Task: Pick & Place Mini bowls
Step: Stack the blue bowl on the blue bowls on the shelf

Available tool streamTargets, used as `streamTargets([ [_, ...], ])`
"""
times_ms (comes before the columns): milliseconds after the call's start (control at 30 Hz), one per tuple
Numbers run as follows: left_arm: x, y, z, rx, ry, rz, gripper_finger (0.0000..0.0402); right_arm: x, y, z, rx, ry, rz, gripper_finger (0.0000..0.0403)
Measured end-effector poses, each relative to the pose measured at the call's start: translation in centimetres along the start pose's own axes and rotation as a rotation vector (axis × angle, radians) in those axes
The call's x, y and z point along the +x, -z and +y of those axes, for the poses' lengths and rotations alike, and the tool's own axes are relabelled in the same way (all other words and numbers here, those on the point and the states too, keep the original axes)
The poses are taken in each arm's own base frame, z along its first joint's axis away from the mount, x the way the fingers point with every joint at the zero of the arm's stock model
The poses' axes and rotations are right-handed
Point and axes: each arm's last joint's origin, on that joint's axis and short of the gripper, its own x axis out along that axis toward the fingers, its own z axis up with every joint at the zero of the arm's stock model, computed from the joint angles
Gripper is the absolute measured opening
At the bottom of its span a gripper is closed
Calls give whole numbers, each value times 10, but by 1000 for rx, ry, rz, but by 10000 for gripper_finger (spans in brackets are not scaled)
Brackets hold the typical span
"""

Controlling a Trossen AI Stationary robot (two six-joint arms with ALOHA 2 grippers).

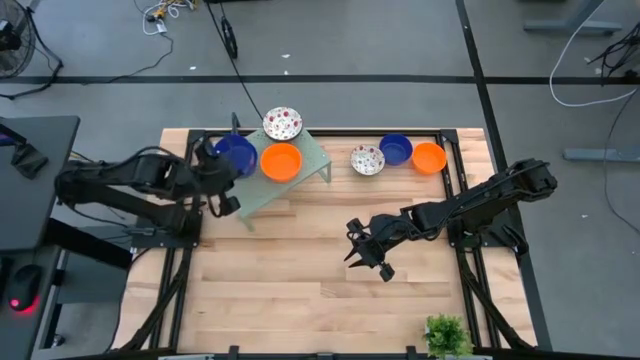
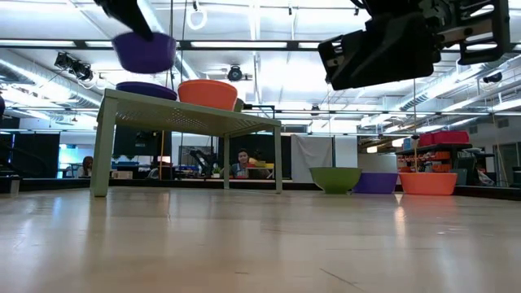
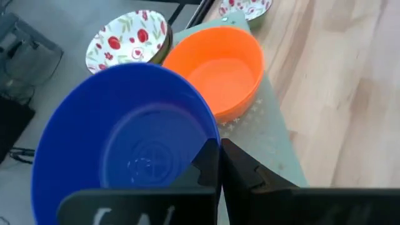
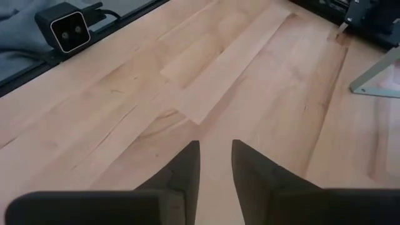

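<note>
My left gripper [image 1: 218,167] is over the left end of the pale green rack [image 1: 312,160], shut on a blue mini bowl [image 3: 125,150]. In the low view that bowl [image 2: 145,51] hangs above a second blue bowl [image 2: 146,89], which sits on the rack. An orange bowl [image 1: 281,161] stands on the rack beside them, and a speckled bowl [image 1: 283,124] is at the rack's far edge. On the table at the far right, a speckled bowl [image 1: 367,159], a blue bowl [image 1: 396,149] and an orange bowl [image 1: 429,157] stand in a row. My right gripper [image 1: 366,252] hovers over the table's middle, open by a narrow gap and touching nothing. My left gripper holds the blue bowl by its rim [image 3: 211,136], on the side nearest the arm. One finger [image 3: 209,164] is inside the bowl and the other [image 3: 250,178] is outside its wall. The fingers come slanting down from the table's left. The bowl is lifted clear above the rack, roughly level.
The rack [image 2: 187,118] stands on thin legs at the table's far left. Bare wooden table [image 4: 187,75] spreads under my right gripper [image 4: 215,156] and toward the near edge. A small green plant [image 1: 447,335] is at the near right corner. People sit in the room beyond.
</note>
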Motion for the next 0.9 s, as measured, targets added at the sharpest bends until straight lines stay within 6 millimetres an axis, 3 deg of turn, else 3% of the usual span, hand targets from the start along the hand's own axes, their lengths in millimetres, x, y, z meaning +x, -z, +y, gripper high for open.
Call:
streamTargets([
  [267, 32, 9, 12, -52, -25, 108, 8, 0, 0, 0, -2, 1, -2, 94],
  [600, 40, 9, 27, -147, -41, 134, 30, 0, 0, 0, 0, 0, 1, 94],
  [900, 41, 9, 29, -162, -47, 130, 35, 0, 1, 0, 3, -2, 6, 94],
])
